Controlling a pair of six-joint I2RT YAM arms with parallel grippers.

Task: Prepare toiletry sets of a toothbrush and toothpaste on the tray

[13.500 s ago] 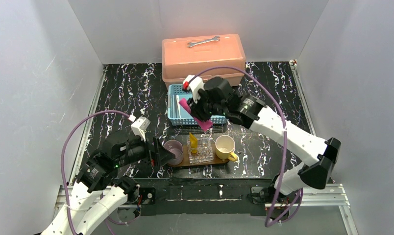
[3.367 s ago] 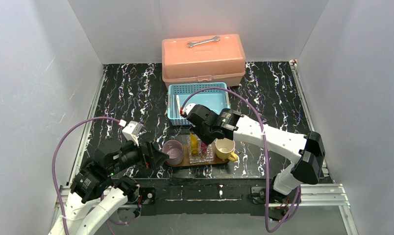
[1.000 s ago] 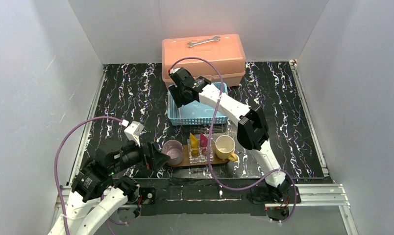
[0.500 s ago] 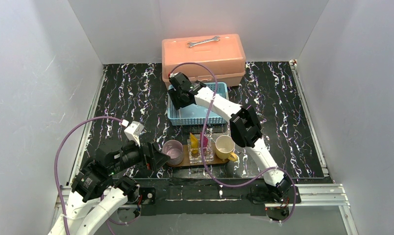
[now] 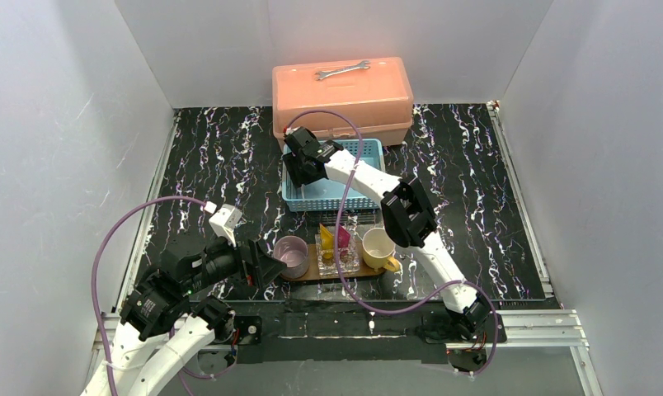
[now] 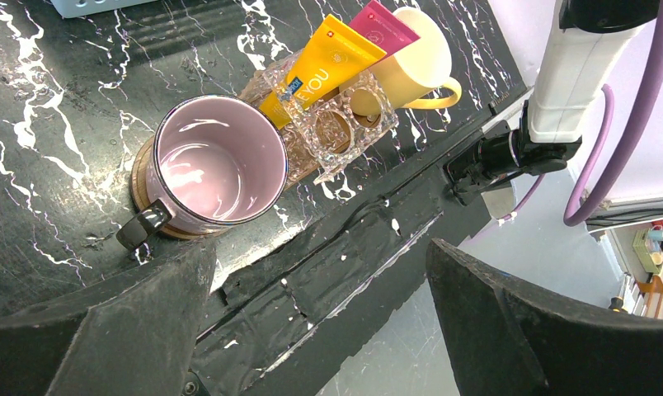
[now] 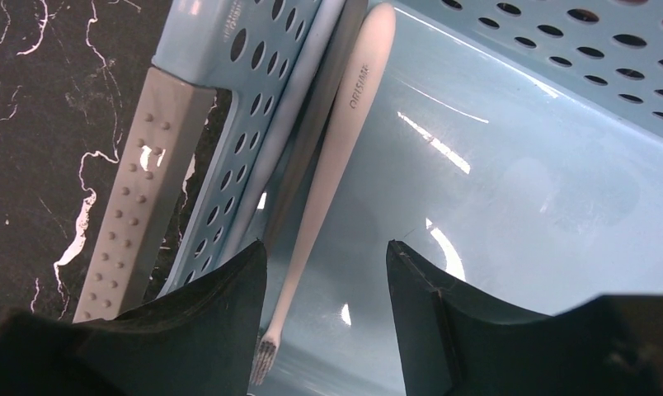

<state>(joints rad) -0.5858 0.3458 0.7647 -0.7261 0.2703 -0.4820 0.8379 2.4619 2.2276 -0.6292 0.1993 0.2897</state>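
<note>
The right arm is stretched far out, the right claw (image 7: 324,264) parted over the left side of the blue basket (image 5: 332,203). The left claw (image 6: 320,252), parted too, hangs well short of the basket, leftward.

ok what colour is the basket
The basket is light blue, clearest in the right wrist view.

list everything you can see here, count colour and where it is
toolbox: 1, salmon-orange, far edge of table
wrench: 1, steel, on the toolbox lid
basket: 1, light blue, in front of the toolbox
toothbrush: 1 sure, whitish, in the basket along a side wall; a greyer stick beside it may be a second
tray: 1, dark brown, near edge
mug: 1, pink, tray's left end
glass holder: 1, clear, tray's middle
yellow tube: 1, in the holder
magenta tube: 1, in the holder
cup: 1, pale yellow, tray's right end
table: 1, black marbled
left tool: open, near the mug
right tool: open, over the toothbrush
</note>
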